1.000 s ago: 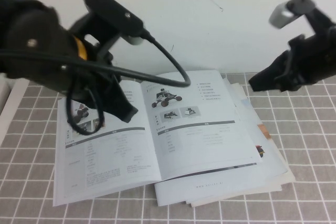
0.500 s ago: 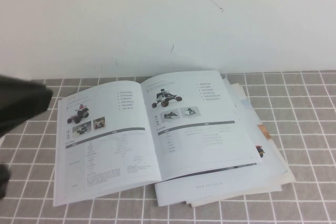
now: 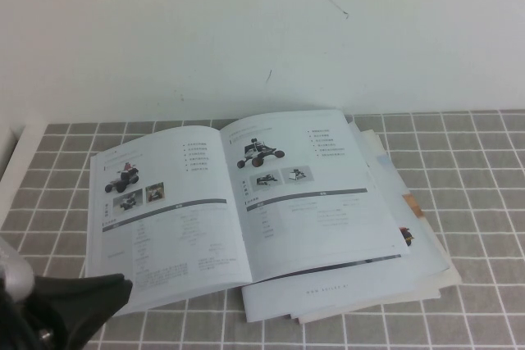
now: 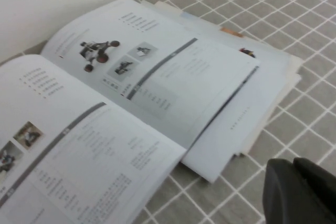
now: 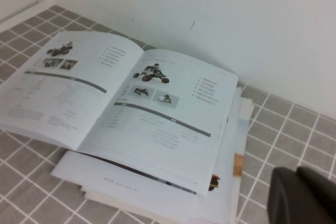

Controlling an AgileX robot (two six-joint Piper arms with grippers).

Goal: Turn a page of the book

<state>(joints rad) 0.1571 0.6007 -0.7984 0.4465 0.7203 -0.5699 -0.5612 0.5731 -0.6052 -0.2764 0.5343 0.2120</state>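
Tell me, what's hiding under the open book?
Under the book lies a messy stack of papers, poking out on the robot's right side and front. One sheet shows an orange edge. The book covers the rest of the stack and the tiled table below.

The table (image 3: 484, 202) is covered with a grey cloth marked in a grid of thin white lines, and it runs back to a plain white wall (image 3: 246, 30) on the far side. At the left edge a narrow white strip (image 3: 11, 153) borders the cloth. An untidy stack of papers (image 3: 410, 276) lies directly on the cloth, right of centre, its sheets fanned out toward the right and the near side. The open book (image 3: 238, 211) lies flat, its right half resting on the stack and its left half on the cloth.
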